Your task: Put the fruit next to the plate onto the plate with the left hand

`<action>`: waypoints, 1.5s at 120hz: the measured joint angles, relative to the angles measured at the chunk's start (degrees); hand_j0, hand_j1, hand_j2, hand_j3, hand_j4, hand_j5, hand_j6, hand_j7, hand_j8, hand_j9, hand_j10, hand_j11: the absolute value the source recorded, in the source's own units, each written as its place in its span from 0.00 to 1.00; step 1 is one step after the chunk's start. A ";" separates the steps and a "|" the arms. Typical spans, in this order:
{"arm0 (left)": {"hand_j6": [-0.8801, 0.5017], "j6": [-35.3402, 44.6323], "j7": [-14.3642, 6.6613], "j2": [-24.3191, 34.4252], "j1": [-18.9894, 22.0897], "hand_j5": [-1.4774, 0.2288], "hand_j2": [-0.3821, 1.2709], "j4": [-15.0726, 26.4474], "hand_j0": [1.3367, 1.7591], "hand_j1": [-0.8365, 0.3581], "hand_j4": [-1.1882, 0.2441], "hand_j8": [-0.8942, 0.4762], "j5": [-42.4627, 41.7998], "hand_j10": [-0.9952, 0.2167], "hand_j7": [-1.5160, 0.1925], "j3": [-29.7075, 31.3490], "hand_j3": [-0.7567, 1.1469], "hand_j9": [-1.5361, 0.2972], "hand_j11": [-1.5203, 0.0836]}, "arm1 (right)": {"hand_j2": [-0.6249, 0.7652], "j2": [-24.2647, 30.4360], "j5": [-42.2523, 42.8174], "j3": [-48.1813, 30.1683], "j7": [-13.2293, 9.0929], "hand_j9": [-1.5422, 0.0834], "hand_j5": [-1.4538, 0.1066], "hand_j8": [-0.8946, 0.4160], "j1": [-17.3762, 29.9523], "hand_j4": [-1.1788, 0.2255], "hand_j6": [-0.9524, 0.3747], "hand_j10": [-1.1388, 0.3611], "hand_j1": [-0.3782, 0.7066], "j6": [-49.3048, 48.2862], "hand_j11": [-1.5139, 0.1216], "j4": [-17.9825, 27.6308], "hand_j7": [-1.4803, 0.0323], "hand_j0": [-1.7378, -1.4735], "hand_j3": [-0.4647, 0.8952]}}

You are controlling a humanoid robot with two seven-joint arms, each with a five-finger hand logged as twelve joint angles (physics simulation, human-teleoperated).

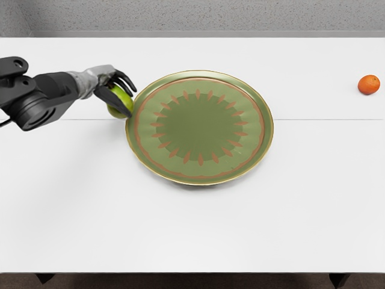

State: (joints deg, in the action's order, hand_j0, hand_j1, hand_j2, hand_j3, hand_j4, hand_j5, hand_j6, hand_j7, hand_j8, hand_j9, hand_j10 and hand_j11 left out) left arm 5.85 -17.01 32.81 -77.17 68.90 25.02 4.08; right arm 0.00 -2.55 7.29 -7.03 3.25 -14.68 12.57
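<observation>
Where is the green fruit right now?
In the head view, the round green fruit is just off the left rim of the green patterned plate, gripped by the left hand.

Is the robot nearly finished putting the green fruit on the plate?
Not yet, about halfway. Done: the left robot hand is wrapped around the green fruit. In hand: the fruit sits beside the plate, at its left rim, not on it. Left: carry it over the plate and let go. The orange far off on the right is not next to the plate.
</observation>
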 joint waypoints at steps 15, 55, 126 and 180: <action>0.23 -1.45 -0.02 -0.91 0.51 0.33 0.43 -0.06 0.75 0.49 0.37 0.38 0.03 0.52 0.35 -1.81 0.40 0.35 0.40 | 0.45 0.00 0.00 0.00 0.00 0.94 0.92 0.67 0.00 0.83 0.71 0.75 0.05 0.00 0.91 0.00 0.96 0.30 0.34; 0.19 -2.23 0.02 -6.16 0.37 0.33 0.42 -0.21 0.75 0.48 0.37 0.37 0.02 0.53 0.35 -3.54 0.40 0.35 0.39 | 0.45 0.00 0.00 0.00 0.00 0.94 0.92 0.67 0.00 0.83 0.71 0.75 0.05 0.00 0.91 0.00 0.96 0.30 0.34; 0.22 -2.00 0.45 -10.59 2.88 0.42 0.42 -0.74 0.76 0.54 0.43 0.33 0.35 0.49 0.44 -3.61 0.40 0.43 0.48 | 0.45 0.00 0.00 0.00 0.00 0.94 0.92 0.67 0.00 0.83 0.71 0.75 0.05 0.00 0.91 0.00 0.96 0.30 0.34; 0.58 -4.44 0.61 0.58 3.63 0.81 0.25 -0.67 0.76 0.93 0.78 0.61 -9.20 0.77 0.83 -10.93 0.40 0.78 0.89 | 0.45 0.00 0.00 0.01 0.00 0.94 0.92 0.67 0.00 0.83 0.71 0.75 0.05 0.00 0.91 0.00 0.96 0.30 0.34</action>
State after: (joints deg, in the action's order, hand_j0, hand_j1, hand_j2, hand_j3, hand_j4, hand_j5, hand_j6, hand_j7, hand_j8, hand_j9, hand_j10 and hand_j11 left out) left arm 1.41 -16.40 33.40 -73.54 68.23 15.82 -6.84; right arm 0.00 -2.55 7.30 -7.03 3.25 -14.68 12.57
